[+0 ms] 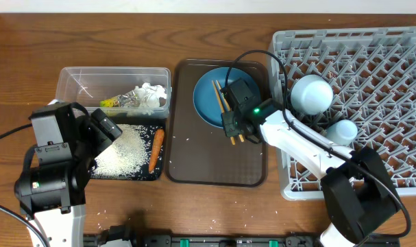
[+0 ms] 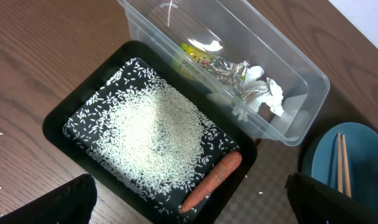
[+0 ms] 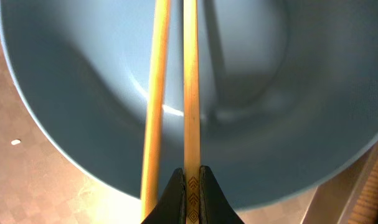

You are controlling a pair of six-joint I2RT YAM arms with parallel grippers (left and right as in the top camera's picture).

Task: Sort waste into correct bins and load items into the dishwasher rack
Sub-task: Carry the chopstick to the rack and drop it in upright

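wooden chopsticks (image 3: pixel 190 93) run straight ahead of my right end effector (image 3: pixel 190 180), across the blue plate (image 3: pixel 83 74) just below. lifting them off for the dishwasher rack (image 1: pixel 386 68) on its right looks like the step in hand. to do it well i would get both sticks inside the grip, raise them level until they clear the plate's rim, and avoid dragging the plate along the brown tray (image 1: pixel 214 165). far to the left, my left end effector (image 1: pixel 106 129) hangs spread wide, holding nothing, above the black tray (image 2: pixel 55 119) with rice (image 2: pixel 148 134) and carrot (image 2: pixel 212 179); the clear tub (image 2: pixel 304 112) of crumpled paper (image 2: pixel 266 93) sits beyond it. the right end effector's tips are pressed nearly together, pinching the right-hand stick; the other stick lies just outside the left tip, seemingly uncaught.
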